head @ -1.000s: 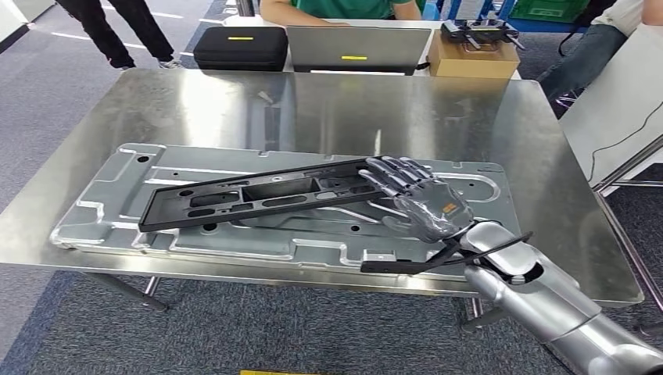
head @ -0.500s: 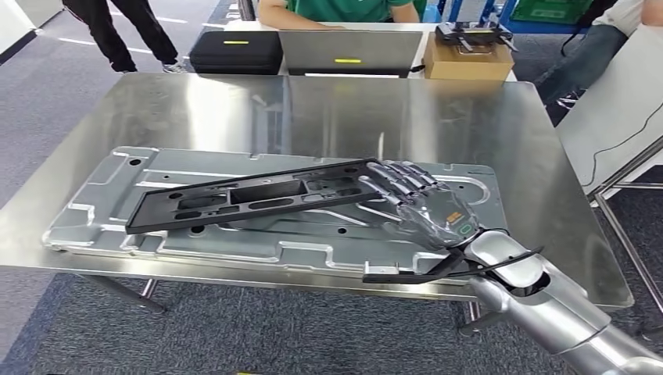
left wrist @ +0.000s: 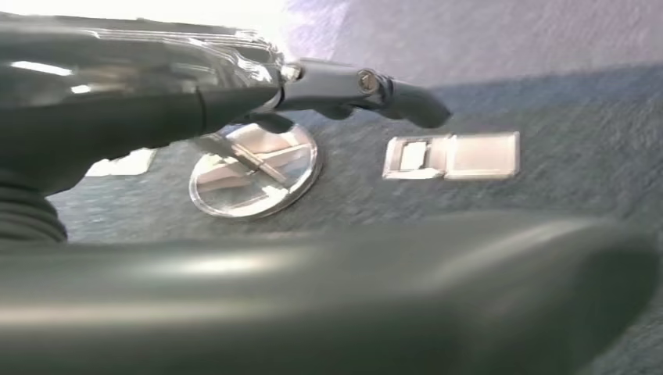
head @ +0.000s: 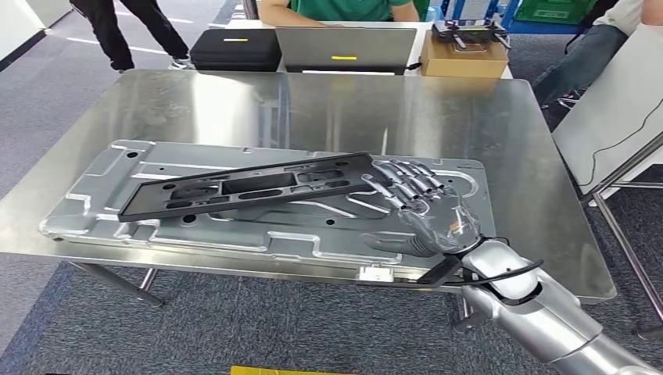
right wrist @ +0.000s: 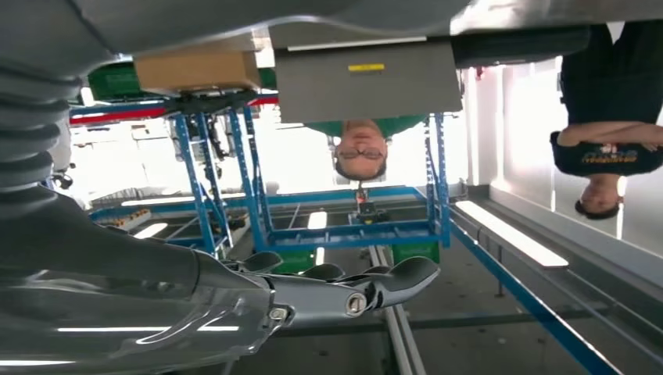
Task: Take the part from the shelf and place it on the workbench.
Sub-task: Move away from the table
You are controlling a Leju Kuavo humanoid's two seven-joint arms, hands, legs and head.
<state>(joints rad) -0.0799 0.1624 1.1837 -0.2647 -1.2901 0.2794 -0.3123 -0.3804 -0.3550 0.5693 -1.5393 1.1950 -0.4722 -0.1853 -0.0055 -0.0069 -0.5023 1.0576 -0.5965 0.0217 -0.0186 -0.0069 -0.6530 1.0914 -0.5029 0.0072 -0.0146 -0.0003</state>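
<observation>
The long black part (head: 242,187) lies flat on a grey stamped metal panel (head: 102,168) that covers the near half of the steel workbench (head: 313,101). My right hand (head: 426,207) rests on the panel just beyond the part's right end, fingers stretched out toward it and holding nothing. The right wrist view shows the same hand (right wrist: 328,293), its fingers straight and apart with nothing in them. My left hand (left wrist: 234,94) hangs over the carpeted floor, its fingers extended and nothing in it.
Behind the workbench are a laptop (head: 344,48), a black case (head: 234,48) and a cardboard box (head: 463,56), with people sitting and standing there. A white board on a metal frame (head: 618,117) stands at the right. A round floor plate (left wrist: 254,168) lies below my left hand.
My right hand has drawn back off the part's right end toward the near edge, leaving the part lying on the panel. The camera has shifted a little.
</observation>
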